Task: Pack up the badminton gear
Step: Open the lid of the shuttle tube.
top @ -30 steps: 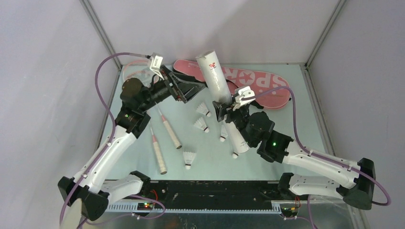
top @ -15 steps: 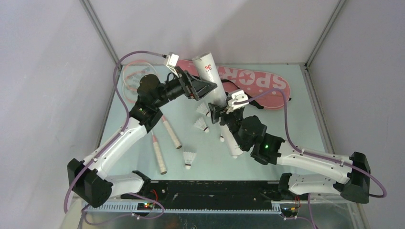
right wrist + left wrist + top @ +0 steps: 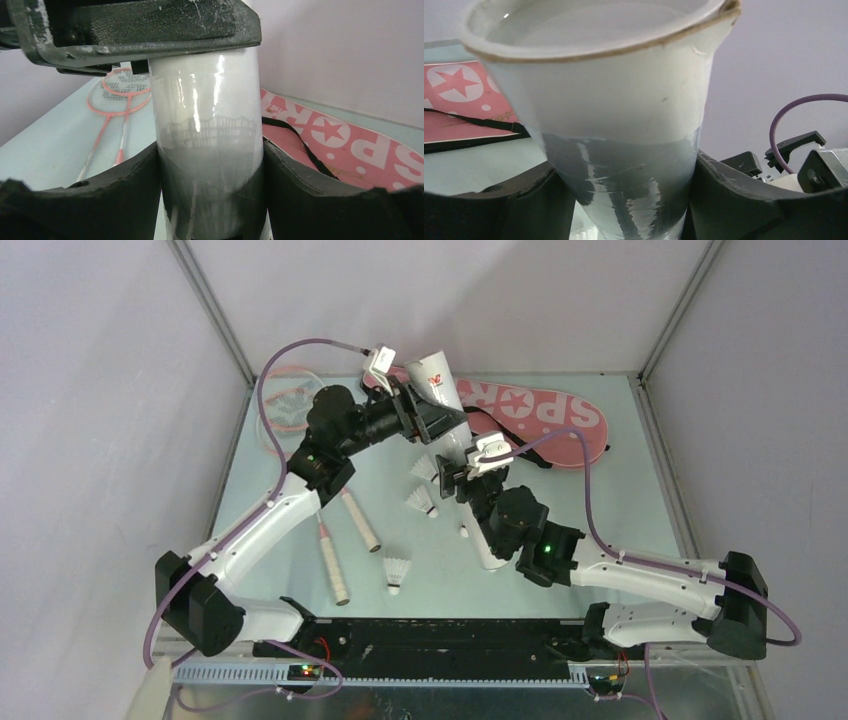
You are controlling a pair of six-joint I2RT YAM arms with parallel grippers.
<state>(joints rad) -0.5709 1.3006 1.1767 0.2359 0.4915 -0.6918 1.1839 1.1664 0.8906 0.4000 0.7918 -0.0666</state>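
Packing barely begun, by the look of it. Nothing visibly stowed: pink "SPORT" bag [image 3: 545,418] lies flat at the far side of the worktop [image 3: 620,510], black strap trailing, nothing seen in it. Two pink-framed rackets [image 3: 283,405] lie at far left, heads overlapping, white handles pointing to the near edge. At least three feather shuttlecocks loose on the worktop: one near [image 3: 397,573], two mid-table [image 3: 424,502] [image 3: 425,468]; a further small white piece beside the tube may be another, too small to tell. White tube [image 3: 432,380] is off the worktop at its far end, tilted, lidded end raised toward the back wall, lower end down near the right arm. Right gripper [image 3: 458,480] has its jaws clamped around the tube's middle. Left gripper [image 3: 438,422] straddles it just below the lid; no gap shows on either side, but cannot tell whether those jaws are pressing. Tube is glossy white with a raw cardboard rim; contents not visible. Left to do, I judge: shuttlecocks into tube, then tube and rackets into bag.
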